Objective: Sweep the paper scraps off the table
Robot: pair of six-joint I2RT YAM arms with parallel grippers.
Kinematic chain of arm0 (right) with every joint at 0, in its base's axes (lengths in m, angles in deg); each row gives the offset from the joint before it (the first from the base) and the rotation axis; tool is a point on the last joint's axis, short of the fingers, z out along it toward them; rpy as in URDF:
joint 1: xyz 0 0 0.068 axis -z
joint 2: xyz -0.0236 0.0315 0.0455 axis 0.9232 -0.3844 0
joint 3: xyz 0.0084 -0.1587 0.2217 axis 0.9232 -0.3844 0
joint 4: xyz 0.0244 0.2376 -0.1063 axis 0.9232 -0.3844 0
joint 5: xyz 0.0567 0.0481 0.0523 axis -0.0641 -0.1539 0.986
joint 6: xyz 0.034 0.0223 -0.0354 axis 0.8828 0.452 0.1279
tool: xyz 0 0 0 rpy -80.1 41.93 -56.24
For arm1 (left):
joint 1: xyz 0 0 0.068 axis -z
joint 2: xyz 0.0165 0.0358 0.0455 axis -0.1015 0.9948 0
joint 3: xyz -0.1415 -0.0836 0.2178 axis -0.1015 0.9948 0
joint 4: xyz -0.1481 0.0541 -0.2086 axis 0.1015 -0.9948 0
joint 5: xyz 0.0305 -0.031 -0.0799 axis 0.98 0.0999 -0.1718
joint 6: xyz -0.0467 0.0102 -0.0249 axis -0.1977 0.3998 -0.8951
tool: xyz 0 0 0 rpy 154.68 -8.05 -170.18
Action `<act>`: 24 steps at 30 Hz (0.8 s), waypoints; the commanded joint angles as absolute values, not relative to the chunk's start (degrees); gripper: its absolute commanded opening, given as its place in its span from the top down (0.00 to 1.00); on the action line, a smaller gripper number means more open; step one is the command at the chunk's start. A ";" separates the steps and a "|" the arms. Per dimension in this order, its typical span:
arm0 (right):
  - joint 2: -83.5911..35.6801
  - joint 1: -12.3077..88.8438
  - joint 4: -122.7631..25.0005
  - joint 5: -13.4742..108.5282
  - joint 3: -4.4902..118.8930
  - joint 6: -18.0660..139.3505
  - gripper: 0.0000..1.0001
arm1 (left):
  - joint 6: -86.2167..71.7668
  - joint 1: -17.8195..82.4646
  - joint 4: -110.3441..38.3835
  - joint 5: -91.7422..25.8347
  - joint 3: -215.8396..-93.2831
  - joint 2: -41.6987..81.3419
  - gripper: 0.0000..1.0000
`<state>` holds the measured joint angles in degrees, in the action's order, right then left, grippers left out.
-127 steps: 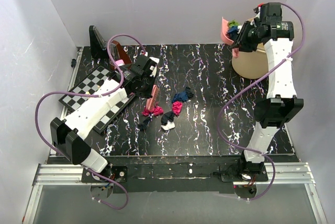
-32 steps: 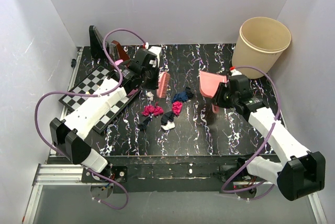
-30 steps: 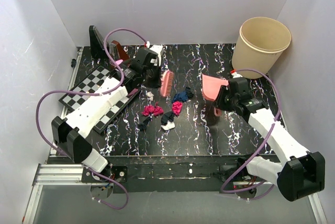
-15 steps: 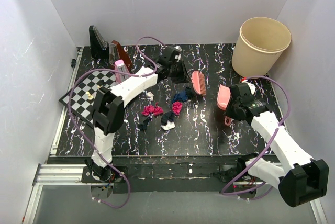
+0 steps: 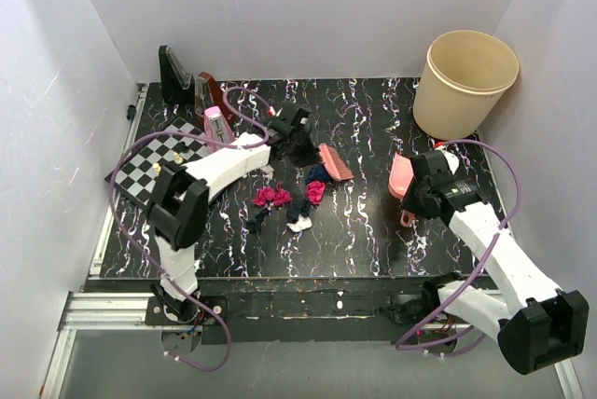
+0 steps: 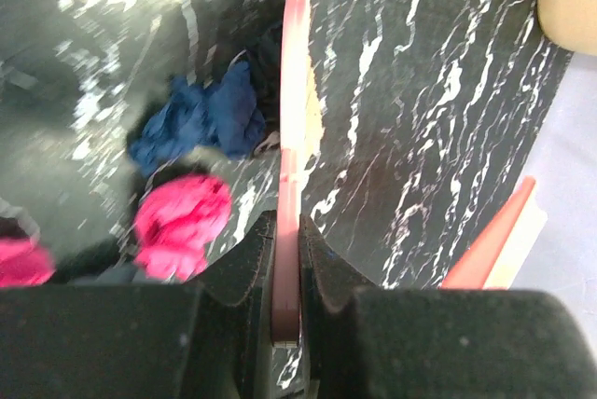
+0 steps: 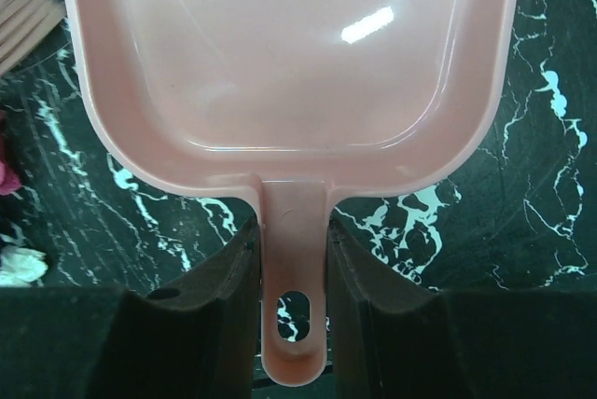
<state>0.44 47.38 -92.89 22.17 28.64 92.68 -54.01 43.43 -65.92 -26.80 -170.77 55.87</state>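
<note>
Paper scraps [image 5: 297,196] lie in a loose cluster mid-table: dark blue, magenta, black and white wads. My left gripper [image 5: 297,143] is shut on a pink brush [image 5: 336,161], held just right of and behind the cluster; in the left wrist view the brush [image 6: 297,129] stands next to a blue wad [image 6: 210,119] and a magenta wad [image 6: 182,222]. My right gripper [image 5: 420,199] is shut on the handle of the pink dustpan [image 5: 401,177], right of the scraps. In the right wrist view the pan [image 7: 289,54] is empty, its handle [image 7: 294,259] between the fingers.
A tan bin [image 5: 465,82] stands at the back right corner of the marble-streaked table [image 5: 364,231]. A checkered chessboard [image 5: 154,161] with small pieces lies at the left. Dark upright items [image 5: 191,87] stand at the back left.
The right arm emptied the dustpan over the bin, then brought it down to hover above the table right of the scraps. The left arm swung the brush rightward around behind the cluster, then slightly back toward it.
</note>
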 commanded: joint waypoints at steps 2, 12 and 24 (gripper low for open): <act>-4.21 46.04 -98.99 19.24 34.03 93.73 0.99 | -53.92 43.09 -72.27 -21.17 -160.54 41.64 1.00; -8.71 33.83 -102.25 28.09 38.44 83.90 0.99 | -39.70 43.00 -74.29 -21.44 -163.50 28.62 1.00; -13.18 19.77 -108.84 35.76 41.15 79.49 0.99 | -5.16 42.65 -84.04 -2.12 -180.37 39.58 1.00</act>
